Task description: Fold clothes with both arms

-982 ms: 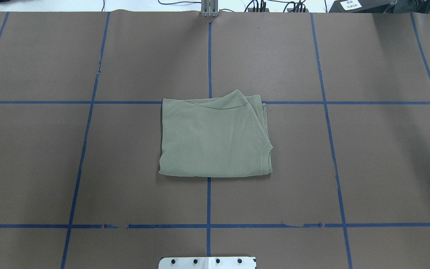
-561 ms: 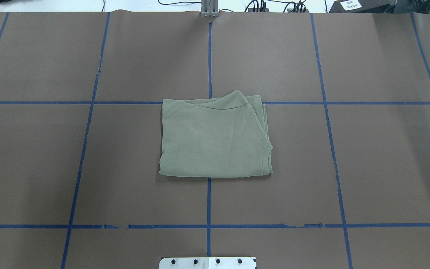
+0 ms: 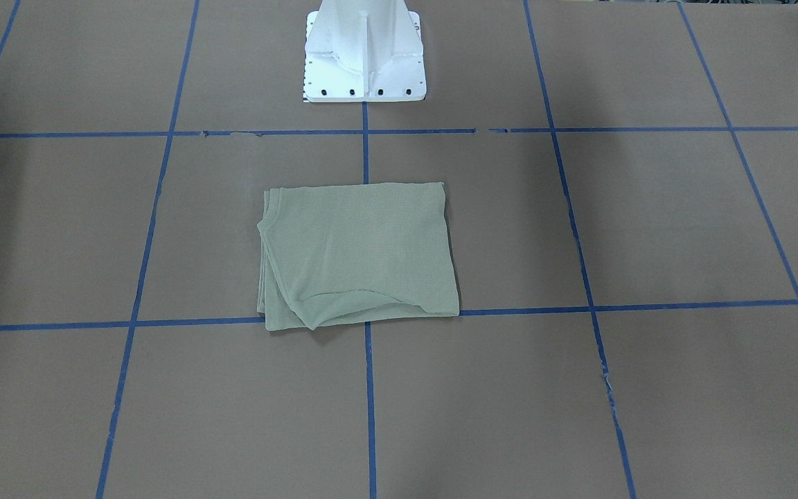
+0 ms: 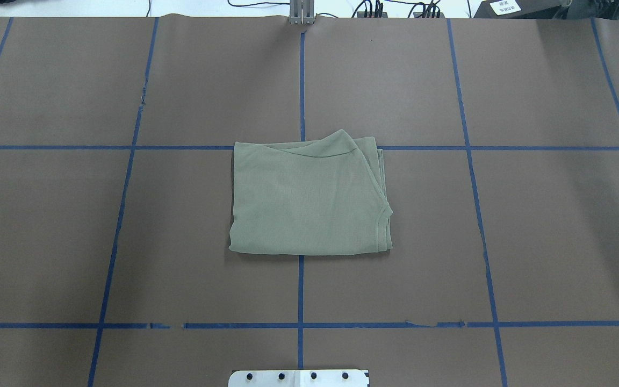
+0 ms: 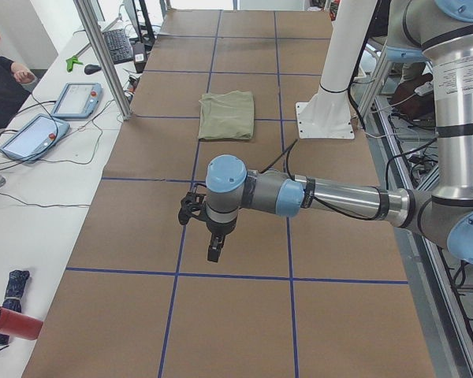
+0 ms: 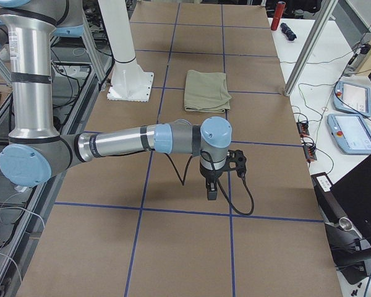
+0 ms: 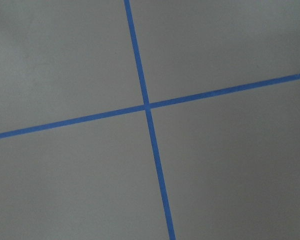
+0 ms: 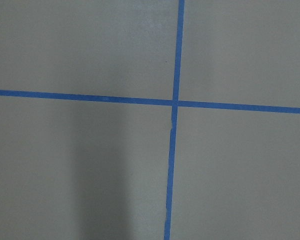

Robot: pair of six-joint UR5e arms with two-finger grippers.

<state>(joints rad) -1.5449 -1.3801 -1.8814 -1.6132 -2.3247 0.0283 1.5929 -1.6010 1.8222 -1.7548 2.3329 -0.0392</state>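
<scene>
The pale sage-green shirt (image 4: 309, 199) lies folded into a compact rectangle at the middle of the table, with nothing touching it. It also shows in the front view (image 3: 357, 253) and both side views (image 5: 227, 114) (image 6: 206, 90). Neither arm appears in the overhead or front view. My left gripper (image 5: 213, 252) points down over bare paper far from the shirt, at the table's left end. My right gripper (image 6: 212, 192) does the same at the right end. I cannot tell whether either is open or shut. Both wrist views show only brown paper and blue tape.
The table is covered in brown paper (image 4: 73, 242) with a blue tape grid (image 4: 300, 290). The white pedestal base (image 3: 364, 55) stands at the robot's side. Tablets (image 5: 31, 134) and cables lie on the white side bench, where a person sits.
</scene>
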